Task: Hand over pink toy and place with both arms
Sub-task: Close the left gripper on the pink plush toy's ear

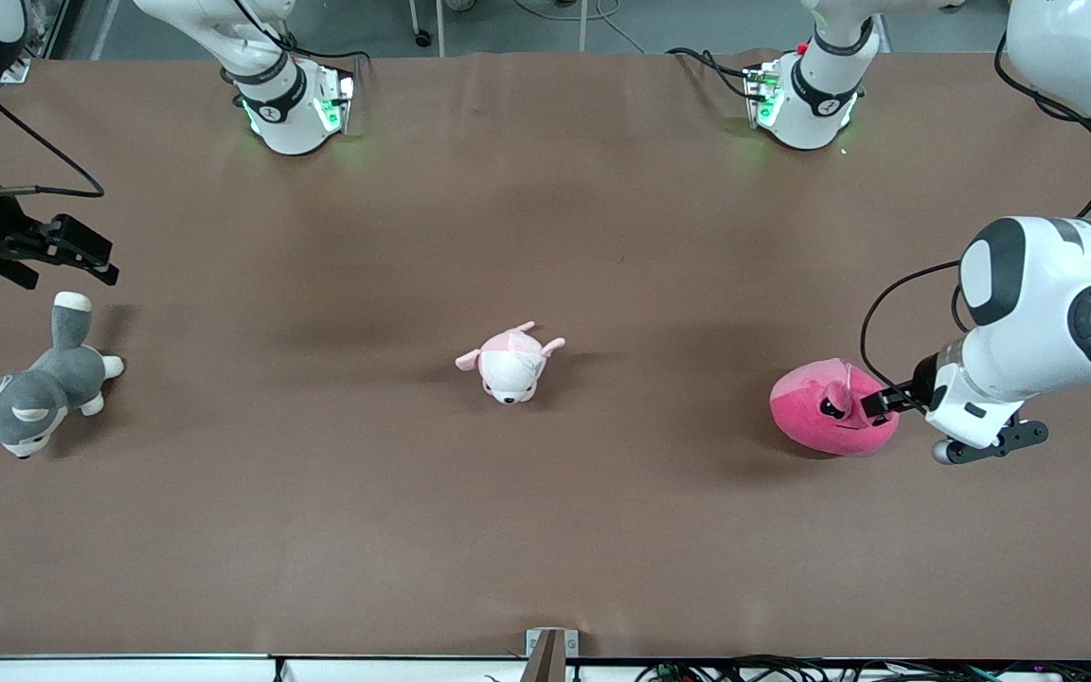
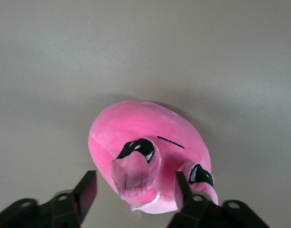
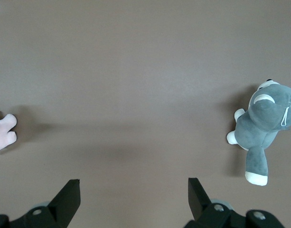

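Observation:
The pink toy [image 1: 820, 426] is a round hot-pink plush with angry black eyes, lying on the brown table toward the left arm's end. My left gripper [image 1: 879, 403] is low at the toy and open. In the left wrist view its fingers [image 2: 87, 190] stand on either side of a small pink ear [image 2: 136, 171] of the toy [image 2: 145, 126], with a gap on each side. My right gripper [image 1: 98, 262] is open and empty in the air at the right arm's end of the table, above the spot beside the husky; its wrist view shows only bare table between the fingertips [image 3: 132, 187].
A pale pink-and-white plush [image 1: 510, 365] lies at the table's middle; its paw shows in the right wrist view [image 3: 4, 129]. A grey-and-white husky plush [image 1: 34, 398] lies at the right arm's end and also shows in the right wrist view [image 3: 261, 123].

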`<state>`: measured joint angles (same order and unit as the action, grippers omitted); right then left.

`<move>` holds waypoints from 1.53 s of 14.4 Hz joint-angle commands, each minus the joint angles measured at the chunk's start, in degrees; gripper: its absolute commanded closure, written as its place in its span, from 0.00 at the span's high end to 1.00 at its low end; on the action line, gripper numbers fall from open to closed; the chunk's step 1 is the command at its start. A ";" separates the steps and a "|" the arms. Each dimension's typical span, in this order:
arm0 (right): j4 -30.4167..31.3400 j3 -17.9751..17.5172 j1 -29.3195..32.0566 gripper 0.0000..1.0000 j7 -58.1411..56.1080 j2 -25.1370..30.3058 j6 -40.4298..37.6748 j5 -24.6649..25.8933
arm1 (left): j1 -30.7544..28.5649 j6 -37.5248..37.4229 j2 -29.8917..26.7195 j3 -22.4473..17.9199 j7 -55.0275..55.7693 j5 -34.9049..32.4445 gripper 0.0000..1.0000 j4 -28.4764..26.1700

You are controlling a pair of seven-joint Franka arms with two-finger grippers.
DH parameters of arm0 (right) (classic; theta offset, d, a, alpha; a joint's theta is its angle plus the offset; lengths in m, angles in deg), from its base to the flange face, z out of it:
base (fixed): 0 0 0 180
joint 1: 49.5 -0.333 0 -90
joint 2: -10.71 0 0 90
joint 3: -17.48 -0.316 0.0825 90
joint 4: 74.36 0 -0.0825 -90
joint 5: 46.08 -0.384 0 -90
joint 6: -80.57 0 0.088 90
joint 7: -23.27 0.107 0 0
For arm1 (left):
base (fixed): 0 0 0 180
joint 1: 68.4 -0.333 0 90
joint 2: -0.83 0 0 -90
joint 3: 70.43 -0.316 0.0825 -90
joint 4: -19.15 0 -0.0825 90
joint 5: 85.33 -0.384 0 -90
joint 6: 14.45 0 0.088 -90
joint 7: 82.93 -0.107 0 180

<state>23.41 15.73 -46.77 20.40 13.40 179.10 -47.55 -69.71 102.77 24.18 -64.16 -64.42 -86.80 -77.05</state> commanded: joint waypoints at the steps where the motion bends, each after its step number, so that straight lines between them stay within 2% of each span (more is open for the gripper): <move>1: -1.18 0.17 -1.14 1.00 0.14 -0.31 -0.35 -0.55 | 0.34 0.82 0.29 0.14 1.36 -1.26 0.61 -0.30; 3: -1.26 0.17 -1.14 1.00 0.23 -0.31 -0.35 -0.64 | 0.34 0.91 0.64 0.14 1.36 -1.26 0.51 -0.30; 4: -1.18 0.17 -1.14 1.00 0.23 -0.31 -0.35 -0.64 | 0.34 0.91 0.64 0.14 1.36 -1.26 0.42 -0.30; 6: -1.18 0.17 -1.32 1.00 0.23 -0.31 -0.27 -0.64 | 0.43 0.82 0.47 0.14 1.36 -1.26 0.18 -0.39; 8: -1.18 0.17 -1.32 1.00 0.23 -0.75 -0.35 -0.64 | 0.69 0.82 0.20 0.32 1.36 -1.26 0.01 -0.13; 22: -1.18 0.17 -1.76 1.00 0.41 -2.60 -0.53 -0.55 | 1.66 0.12 -0.76 1.20 1.36 -0.91 0.00 2.60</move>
<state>22.90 15.75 -48.29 20.42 11.31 178.92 -47.56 -68.19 103.50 24.83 -63.43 -64.24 -86.80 -74.08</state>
